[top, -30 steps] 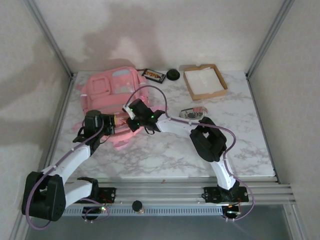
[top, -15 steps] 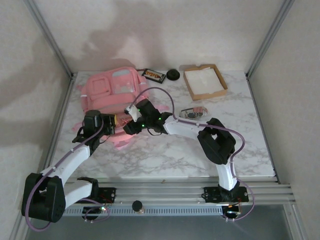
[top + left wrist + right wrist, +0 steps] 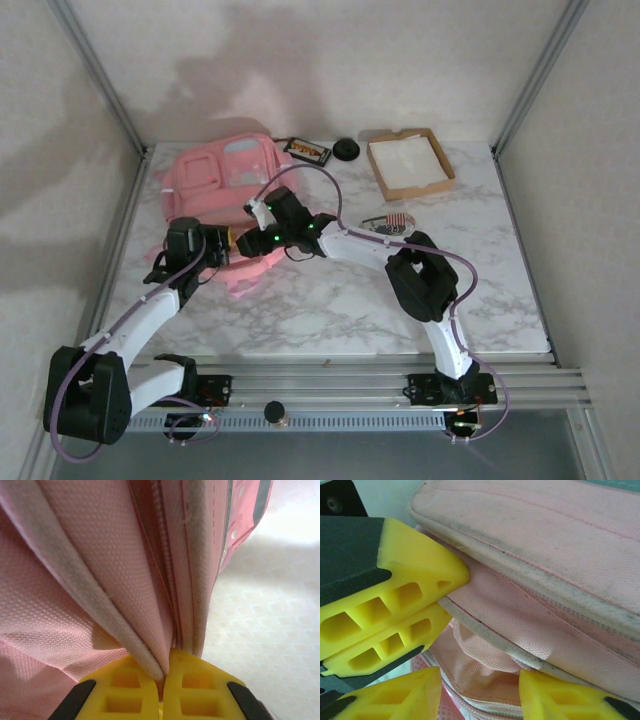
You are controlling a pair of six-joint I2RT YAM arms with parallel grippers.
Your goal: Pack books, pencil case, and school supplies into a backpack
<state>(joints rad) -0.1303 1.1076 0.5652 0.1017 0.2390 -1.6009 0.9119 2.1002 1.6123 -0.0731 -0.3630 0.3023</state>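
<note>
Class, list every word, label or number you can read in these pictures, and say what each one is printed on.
Dark book: gold print, too small to read.
Striped case: markings too blurred to read.
Backpack: no text to be seen.
Nothing here can be read as words or numbers.

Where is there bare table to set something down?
The table is bare at its near middle, between the left arm and right arm, and on its right side from the cardboard tray to the near edge. Crowded: the back row, backpack, dark book, tray, and where the arms meet.
</note>
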